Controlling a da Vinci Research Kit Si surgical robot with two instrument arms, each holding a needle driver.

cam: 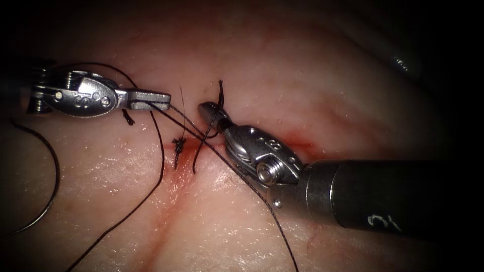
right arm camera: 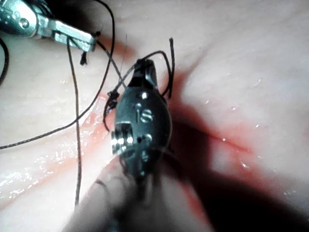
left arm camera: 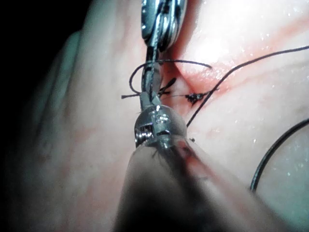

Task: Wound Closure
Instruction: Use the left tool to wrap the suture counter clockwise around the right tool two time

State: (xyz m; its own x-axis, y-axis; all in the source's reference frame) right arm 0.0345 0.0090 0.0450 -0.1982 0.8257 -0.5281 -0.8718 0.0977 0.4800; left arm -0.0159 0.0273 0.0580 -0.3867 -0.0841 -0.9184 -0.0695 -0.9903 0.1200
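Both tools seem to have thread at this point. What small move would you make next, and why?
Probably draw the tools apart to tighten. The left tool holds thread, which is looped at the right tool beside the knot on the cut. The needle lies free on the tissue, far left.

my left tool (cam: pixel 151 99) left of cut (cam: pixel 189 151), right tool (cam: pixel 212 113) right; needle (cam: pixel 48 176) far left on tissue (cam: pixel 302 75).

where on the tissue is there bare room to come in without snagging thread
Bare tissue lies above the right pincer, right of the cut. Another bare patch sits between the trailing thread and the right shaft. Crowded: around the knot on the cut, where the left pincer holds thread looped round the right one. The needle lies loose on the tissue at far left.
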